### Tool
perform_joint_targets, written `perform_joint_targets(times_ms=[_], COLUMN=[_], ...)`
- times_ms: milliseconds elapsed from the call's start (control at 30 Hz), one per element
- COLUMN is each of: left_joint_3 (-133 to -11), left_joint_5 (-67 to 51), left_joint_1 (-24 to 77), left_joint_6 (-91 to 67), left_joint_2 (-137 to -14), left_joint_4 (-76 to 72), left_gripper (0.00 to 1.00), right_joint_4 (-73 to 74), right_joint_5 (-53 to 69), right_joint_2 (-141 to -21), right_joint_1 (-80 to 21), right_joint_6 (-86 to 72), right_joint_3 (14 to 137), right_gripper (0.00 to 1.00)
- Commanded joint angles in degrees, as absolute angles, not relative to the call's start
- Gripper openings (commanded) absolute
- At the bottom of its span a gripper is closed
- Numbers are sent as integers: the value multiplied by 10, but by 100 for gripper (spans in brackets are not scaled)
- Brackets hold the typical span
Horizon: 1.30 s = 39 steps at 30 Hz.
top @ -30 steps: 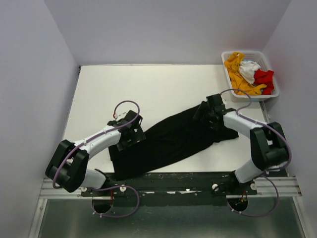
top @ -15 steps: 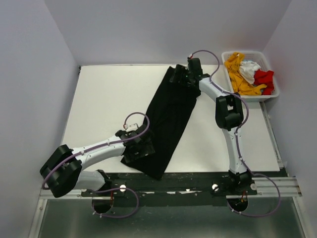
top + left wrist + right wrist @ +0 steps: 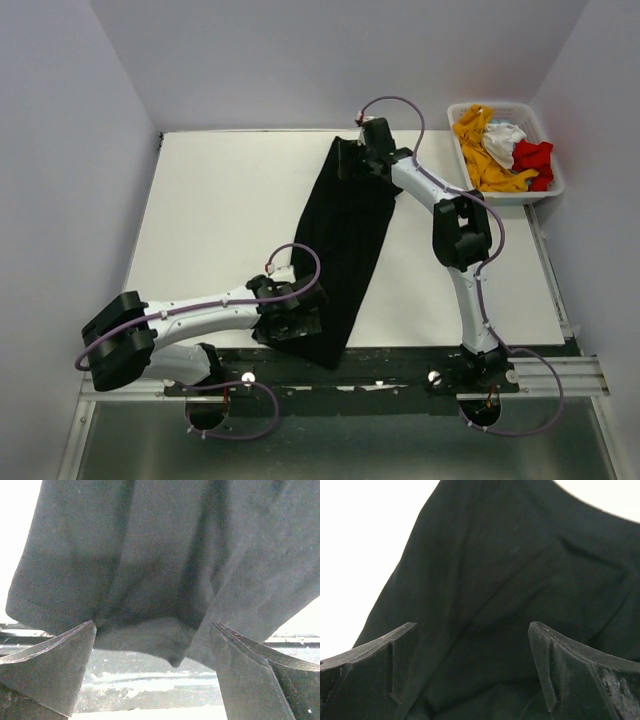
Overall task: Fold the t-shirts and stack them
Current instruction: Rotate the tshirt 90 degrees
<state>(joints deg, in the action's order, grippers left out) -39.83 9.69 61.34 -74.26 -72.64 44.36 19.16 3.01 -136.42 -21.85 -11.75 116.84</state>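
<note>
I see both sets of jaws spread wide, at opposite ends of the black t-shirt (image 3: 345, 235) lying on the desk (image 3: 220, 200).

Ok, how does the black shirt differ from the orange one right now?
Place: the black shirt lies on the table; the orange shirt sits in the basket.
Pose: the black one is drawn out in a long strip, far side to near edge; the orange one is bunched beside the white shirt and red shirt.
Spread: the black one covers far more area.
Shared: neither is folded.
</note>
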Motion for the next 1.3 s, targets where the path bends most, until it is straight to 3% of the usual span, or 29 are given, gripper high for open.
perform_joint_targets(times_ms=[0,267,567,800,1267], left_joint_3=[-444,-413,-304,-307,-320], left_joint_5=[172,214,103,124,184], left_joint_1=[662,656,506,483,455], left_joint_6=[-751,-699,-648,-656,-677], left_joint_2=[-679,-565,-533,-560,-501], left_joint_4=[524,486,313,357,446], left_gripper=[99,99,99,99,99], right_joint_4=[205,221,232,261,214], right_joint_5=[-91,-208,-291,-342,-274], right_joint_2=[-1297,-1290,-1270,-1206,-992], right_joint_1=[-267,-287,-292,-291,-293], right_joint_6=[-77,-78,-95,-149,-282], right_joint_3=[1094,1043,996,913,607], right_gripper=[100,100,100,100,100])
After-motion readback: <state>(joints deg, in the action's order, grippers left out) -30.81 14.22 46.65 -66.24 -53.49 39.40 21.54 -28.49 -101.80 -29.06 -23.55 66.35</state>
